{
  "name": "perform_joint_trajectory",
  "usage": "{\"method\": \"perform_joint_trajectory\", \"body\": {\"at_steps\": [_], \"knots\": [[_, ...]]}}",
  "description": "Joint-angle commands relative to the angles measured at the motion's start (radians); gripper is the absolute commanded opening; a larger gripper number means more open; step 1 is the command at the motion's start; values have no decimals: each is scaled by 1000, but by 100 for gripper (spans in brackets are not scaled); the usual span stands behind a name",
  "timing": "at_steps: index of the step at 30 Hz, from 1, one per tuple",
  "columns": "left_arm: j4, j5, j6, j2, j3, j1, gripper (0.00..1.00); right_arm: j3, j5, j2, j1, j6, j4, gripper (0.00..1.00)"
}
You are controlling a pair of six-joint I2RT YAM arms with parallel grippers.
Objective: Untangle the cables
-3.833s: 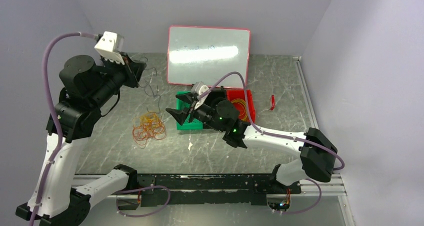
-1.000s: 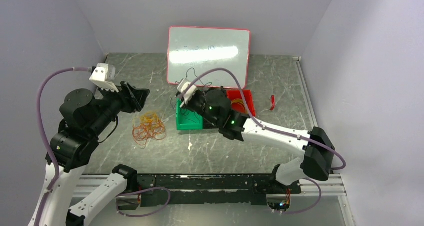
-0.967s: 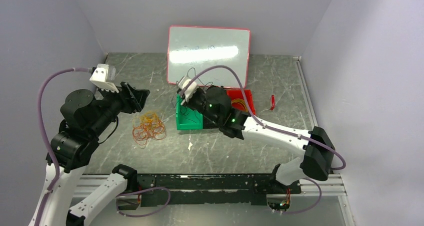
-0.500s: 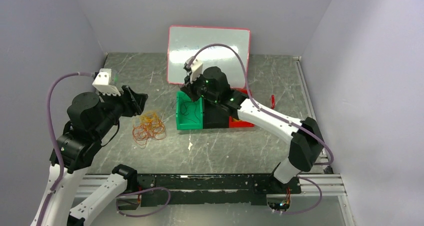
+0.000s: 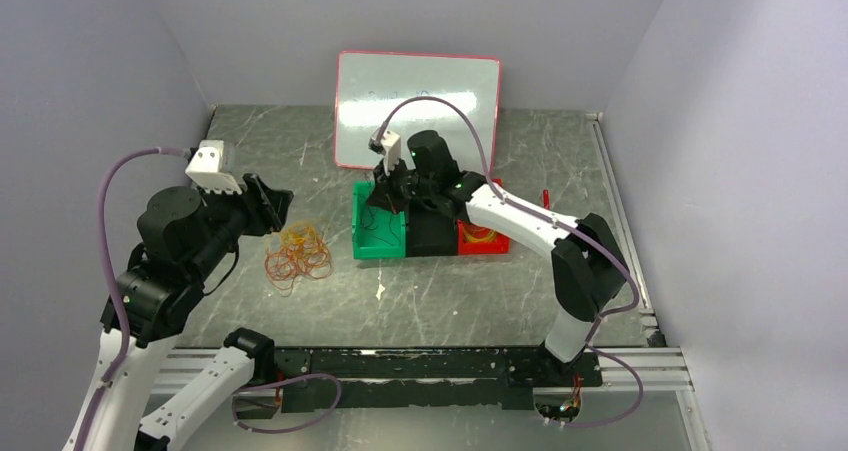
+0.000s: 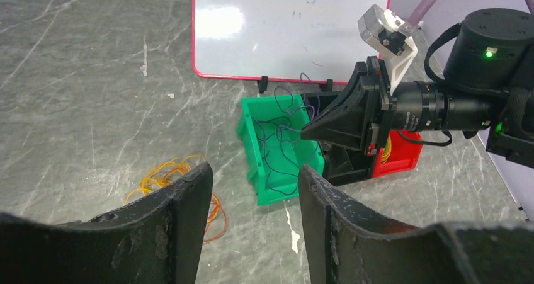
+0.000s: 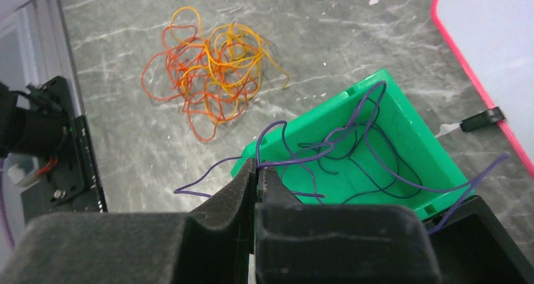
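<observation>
A: You had the right gripper (image 7: 257,170) clamped tight on the dark cable (image 7: 327,147), pinched over one corner of the green bin (image 5: 378,251), and most of that cable's loops lay inside it.

B: One strand trailed out past the rim, though, over the tabletop (image 5: 440,301). To my eye, you needed to carry that pinch toward the middle of the bin and lower it before releasing. That way the stray end would have dropped inside, not over the wall.

A: Your left gripper (image 6: 255,170) hung about half spread with nothing in it, up above the tabletop. The orange and yellow cables (image 5: 297,254) sat in a tangled heap below, left of the green bin.

B: A few yellow loops showed in the red bin (image 5: 482,241) as well.

A: A second before, your right arm had lain across the bins from the front. By this moment it had shifted a little toward the back, and the front of the red bin was uncovered.

B: Your left arm had barely shifted, and the heap hadn't moved at all
</observation>
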Motion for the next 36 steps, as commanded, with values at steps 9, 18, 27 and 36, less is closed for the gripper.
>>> {"method": "perform_joint_trajectory", "body": {"at_steps": [9, 18, 27, 36], "knots": [[-2, -8, 6, 2, -7, -3, 57, 11, -311, -4, -46, 3, -31, 0], [5, 3, 9, 8, -11, -3, 57, -6, -347, 30, -45, 11, -46, 0], [-7, -3, 13, 4, -1, -3, 57, 48, -176, 140, -53, -34, -135, 0], [-11, 7, 8, -1, -5, -3, 57, 76, 31, 139, -56, -39, -104, 0]]}}
